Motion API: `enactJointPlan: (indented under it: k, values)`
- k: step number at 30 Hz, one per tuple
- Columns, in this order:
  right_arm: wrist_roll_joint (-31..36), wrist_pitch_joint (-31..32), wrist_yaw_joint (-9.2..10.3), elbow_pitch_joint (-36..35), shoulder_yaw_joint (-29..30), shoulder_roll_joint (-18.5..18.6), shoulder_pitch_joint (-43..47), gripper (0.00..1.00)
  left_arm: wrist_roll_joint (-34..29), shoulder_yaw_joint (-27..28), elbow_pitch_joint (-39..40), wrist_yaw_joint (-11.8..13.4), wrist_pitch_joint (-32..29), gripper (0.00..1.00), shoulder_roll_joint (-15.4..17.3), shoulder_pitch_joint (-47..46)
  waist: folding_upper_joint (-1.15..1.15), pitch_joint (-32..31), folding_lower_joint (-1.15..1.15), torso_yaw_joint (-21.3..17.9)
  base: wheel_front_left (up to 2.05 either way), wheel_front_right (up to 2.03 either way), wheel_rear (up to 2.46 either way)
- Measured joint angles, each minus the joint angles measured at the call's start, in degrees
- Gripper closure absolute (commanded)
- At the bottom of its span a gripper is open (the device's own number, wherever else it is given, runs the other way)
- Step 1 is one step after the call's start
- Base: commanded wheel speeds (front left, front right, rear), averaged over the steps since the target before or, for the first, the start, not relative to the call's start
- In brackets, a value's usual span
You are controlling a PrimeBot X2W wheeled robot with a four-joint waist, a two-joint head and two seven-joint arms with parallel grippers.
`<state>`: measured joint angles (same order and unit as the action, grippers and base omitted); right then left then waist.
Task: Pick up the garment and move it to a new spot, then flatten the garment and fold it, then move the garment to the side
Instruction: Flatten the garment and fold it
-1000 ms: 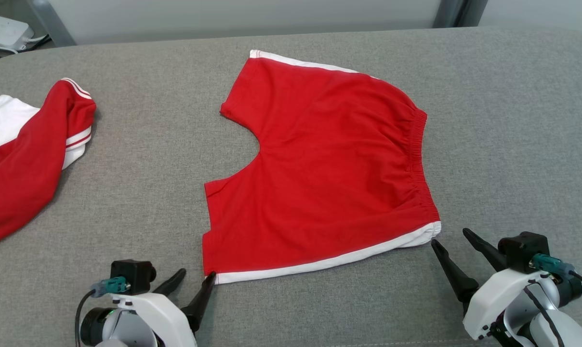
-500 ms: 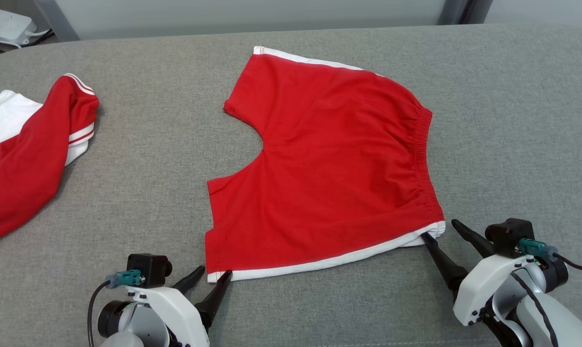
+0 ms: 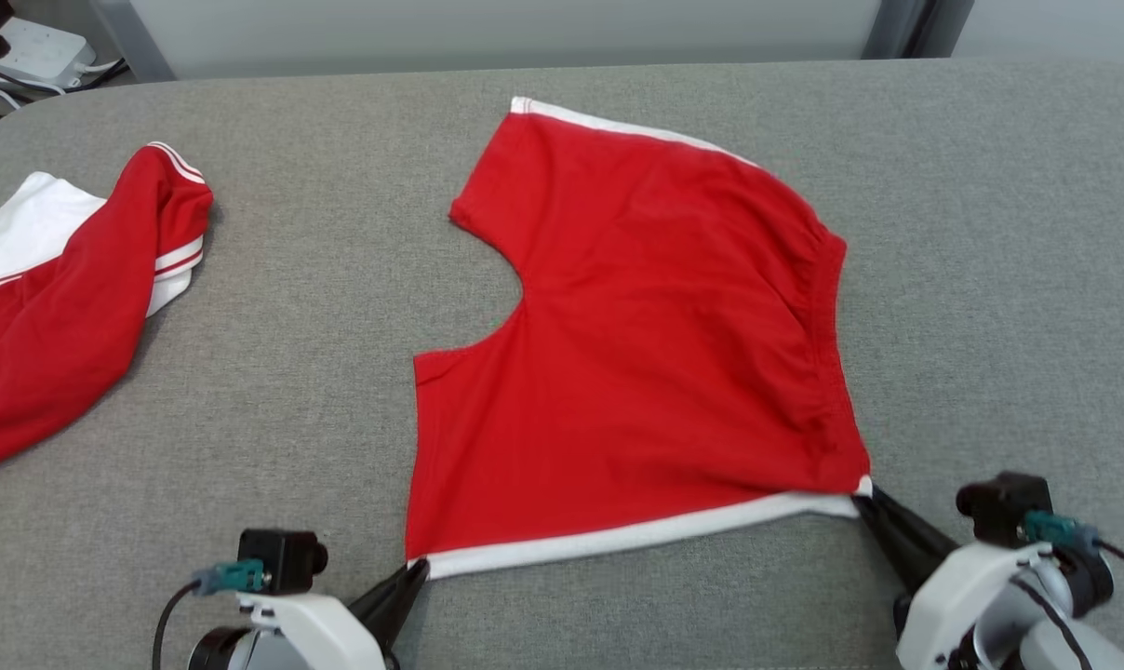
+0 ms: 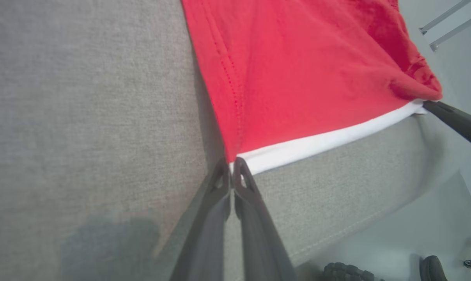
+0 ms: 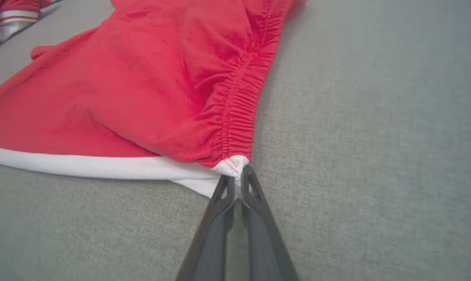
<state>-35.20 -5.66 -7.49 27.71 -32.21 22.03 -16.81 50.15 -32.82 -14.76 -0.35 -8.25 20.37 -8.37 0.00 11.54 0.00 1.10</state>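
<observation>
The garment (image 3: pixel 655 354) is a pair of red shorts with white side stripes, spread on the grey table (image 3: pixel 339 372), waistband to the right. My left gripper (image 3: pixel 420 566) is shut on the near left corner, at the leg hem (image 4: pixel 232 164). At the near right corner my right gripper (image 3: pixel 866 501) is shut on the waistband end (image 5: pixel 235 167). The near white-striped edge (image 3: pixel 618 538) is pulled taut between both grippers. The right gripper's fingers (image 4: pixel 454 121) also appear in the left wrist view.
A second red and white garment (image 3: pixel 50 307) lies crumpled at the table's left edge. A white power strip with cables (image 3: pixel 32 46) sits beyond the far left corner. Bare grey surface lies right of the shorts and between the two garments.
Both grippers have closed on the near corners of the shorts. The near edge is now drawn tight and pulled a little toward me. The head camera has shifted slightly.
</observation>
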Motion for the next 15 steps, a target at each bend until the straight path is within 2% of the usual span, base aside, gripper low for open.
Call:
enactJointPlan:
  k: [7, 12, 15]
  values:
    - [-1.62, 0.8, -0.01, -7.69, 2.5, 2.11, 9.49, 1.0, 1.87, 1.15, 9.95, 4.76, -2.38, 1.0, 3.9, 8.7, 0.0, -0.29, 0.0, 0.27, 0.0, 0.0, 0.0]
    - [-1.54, 4.6, -0.01, -14.35, 6.32, 2.6, 16.99, 1.0, 2.45, 2.45, 18.66, 9.27, -4.47, 1.0, 6.86, 14.24, 0.0, 0.19, 0.0, 0.04, 0.0, 0.0, 0.0]
    - [-0.63, 7.03, -0.01, -18.73, 8.7, 2.72, 20.54, 1.0, 2.46, 2.63, 23.35, 10.6, -6.1, 1.0, 9.28, 16.4, 0.0, 0.73, 0.0, -0.27, 0.0, 0.0, 0.0]
